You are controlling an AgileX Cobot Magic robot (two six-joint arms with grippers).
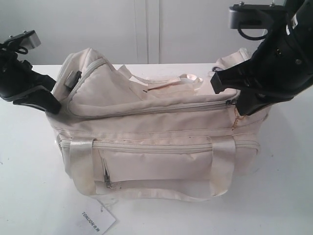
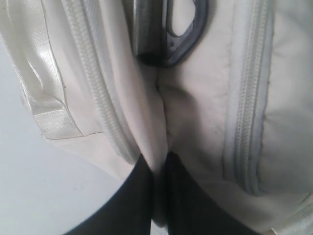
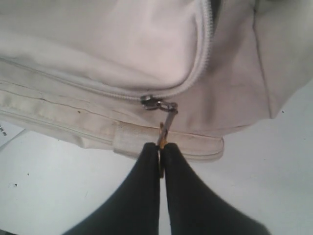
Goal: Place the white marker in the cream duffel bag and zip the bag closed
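The cream duffel bag (image 1: 161,127) lies across the middle of the white table, front pocket facing the camera. At its left end my left gripper (image 2: 157,164) is shut on a fold of the bag's fabric (image 2: 159,127), just below a dark ring (image 2: 183,44); the exterior view shows this gripper (image 1: 55,105) against the bag's raised corner. My right gripper (image 3: 161,146) is shut on the metal zipper pull (image 3: 167,120), which hangs from the slider (image 3: 151,102) at the bag's right end (image 1: 234,100). The top zipper (image 1: 161,108) looks closed along its front run. The white marker is hidden.
A white paper tag printed TONLION (image 1: 95,220) lies on the table (image 1: 283,186) in front of the bag. A satin strap handle (image 1: 161,195) droops over the front pocket (image 1: 146,164). A second handle (image 1: 186,78) lies across the top. A pale wall stands behind.
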